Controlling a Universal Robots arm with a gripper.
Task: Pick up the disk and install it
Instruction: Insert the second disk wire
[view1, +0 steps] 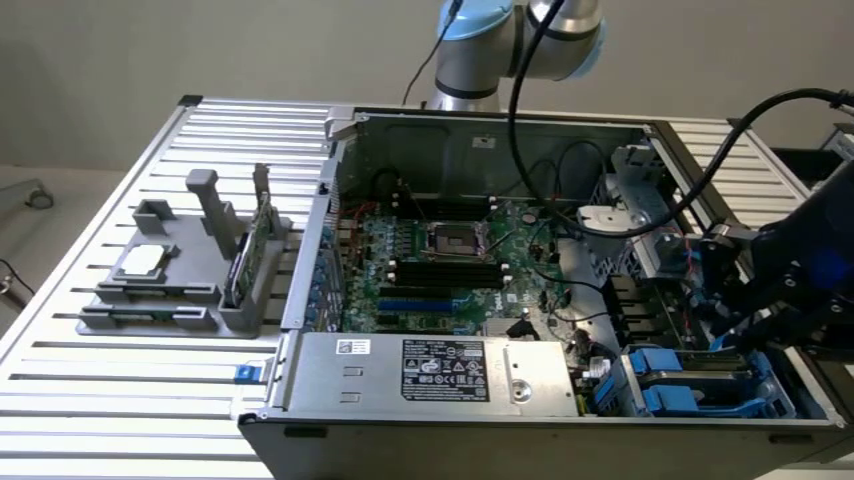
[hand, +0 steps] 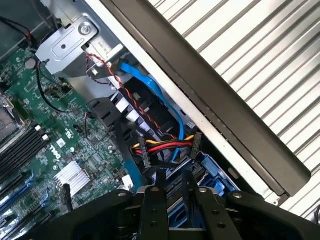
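Note:
My gripper (hand: 172, 202) hangs over the drive bay at the corner of the open computer case (view1: 441, 125). Its two dark fingers (hand: 150, 210) stand close together, shut on a thin blue-edged slab seen edge-on, the disk (hand: 172, 220). Most of the disk is hidden by the gripper body. In the exterior view the gripper (view1: 787, 320) is a dark mass at the case's right wall, just above the blue carriers (view1: 681, 385) in the bay.
Red, yellow and black power wires (hand: 165, 146) and a blue data cable (hand: 150, 82) run close under the fingers. The motherboard (view1: 441, 260) fills the case floor, with the power supply (view1: 441, 370) in front. A grey fixture (view1: 187, 270) with a chip and a green card stands at the exterior view's left.

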